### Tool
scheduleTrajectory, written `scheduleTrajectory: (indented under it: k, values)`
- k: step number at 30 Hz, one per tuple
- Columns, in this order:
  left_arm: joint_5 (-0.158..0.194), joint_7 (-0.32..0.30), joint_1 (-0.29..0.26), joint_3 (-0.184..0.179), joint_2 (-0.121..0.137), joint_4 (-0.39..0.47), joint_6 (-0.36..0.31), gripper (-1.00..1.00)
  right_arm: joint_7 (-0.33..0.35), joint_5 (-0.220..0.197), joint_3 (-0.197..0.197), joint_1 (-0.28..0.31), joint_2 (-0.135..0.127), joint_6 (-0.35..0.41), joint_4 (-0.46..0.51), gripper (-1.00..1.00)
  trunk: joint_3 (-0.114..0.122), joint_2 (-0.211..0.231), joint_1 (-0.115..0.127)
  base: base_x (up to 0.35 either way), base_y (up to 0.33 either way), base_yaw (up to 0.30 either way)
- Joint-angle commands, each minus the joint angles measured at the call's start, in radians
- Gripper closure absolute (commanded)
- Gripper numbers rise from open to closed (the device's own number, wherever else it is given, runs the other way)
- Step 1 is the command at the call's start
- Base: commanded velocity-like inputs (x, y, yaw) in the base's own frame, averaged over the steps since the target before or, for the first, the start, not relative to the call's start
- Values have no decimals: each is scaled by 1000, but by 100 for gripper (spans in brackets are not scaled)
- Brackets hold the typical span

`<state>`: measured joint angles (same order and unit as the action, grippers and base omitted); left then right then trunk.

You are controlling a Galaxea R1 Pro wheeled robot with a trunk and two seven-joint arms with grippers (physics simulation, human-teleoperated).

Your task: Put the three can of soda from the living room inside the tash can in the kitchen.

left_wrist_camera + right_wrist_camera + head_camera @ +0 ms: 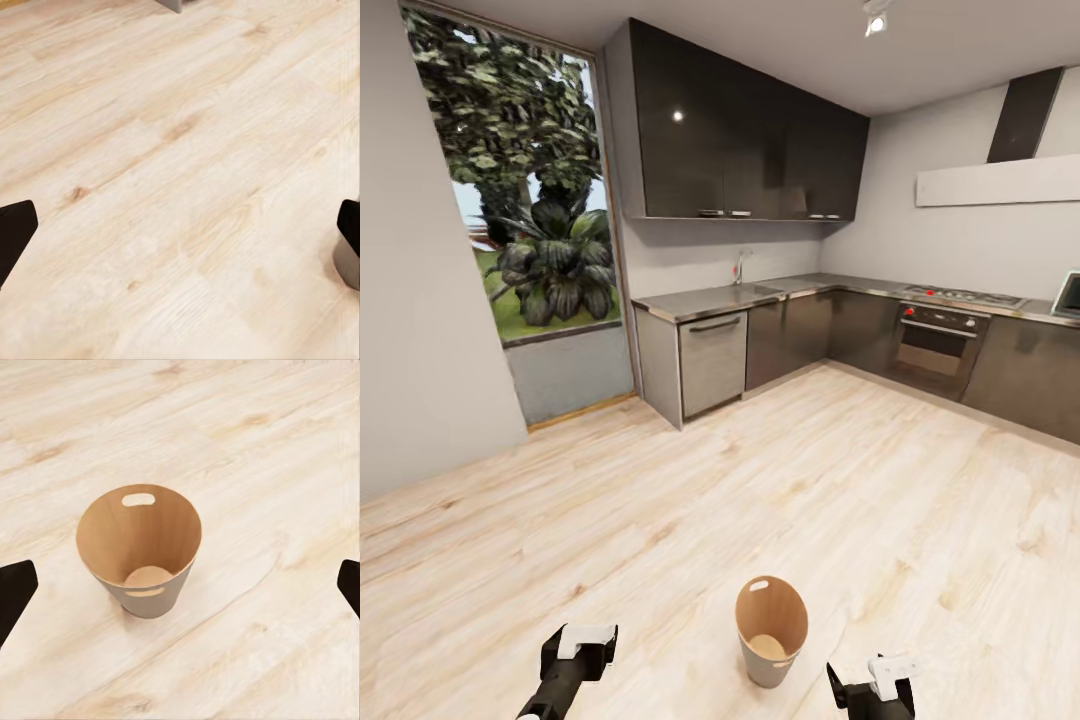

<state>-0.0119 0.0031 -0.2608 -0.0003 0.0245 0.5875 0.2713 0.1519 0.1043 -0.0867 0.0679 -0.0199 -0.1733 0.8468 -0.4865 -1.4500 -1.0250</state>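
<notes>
The robot stands in the kitchen [800, 300], on the pale wood floor [690, 500]. The tash can [770, 630] stands upright on the floor directly in front of the robot, between the two arms and nearer the right one. From the right wrist camera, the tash can [142, 551] shows a brown interior, a grey outer wall and slot-shaped handle cut-outs near the rim; nothing lies on its visible bottom.

The left gripper [578, 655] hangs low over bare floor, apart from the bin. The right gripper [875, 690] hangs just beside the bin. Both grippers have their fingers spread wide, with nothing between them.

Behind, dark glossy cabinets [745, 140] hang above a steel counter [740, 298] with a tap. An oven [940, 345] with red knobs sits to the right. A tall window [525, 200] shows greenery.
</notes>
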Motion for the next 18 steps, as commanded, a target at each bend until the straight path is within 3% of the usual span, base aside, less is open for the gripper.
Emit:
scheduleTrajectory:
  k: [1, 18]
  values:
    - [0, 0, 0, 0, 0, 0, 0, -100, 0, 0, 0, 0, 0, 0, 0, -100, 0, 0, 0, 325, 48, 0]
    - [3, 0, 0, 0, 0, 0, 0, -100, 0, -1, 4, 1, 2, -15, 0, -100, 0, 0, 0, 313, 93, 0]
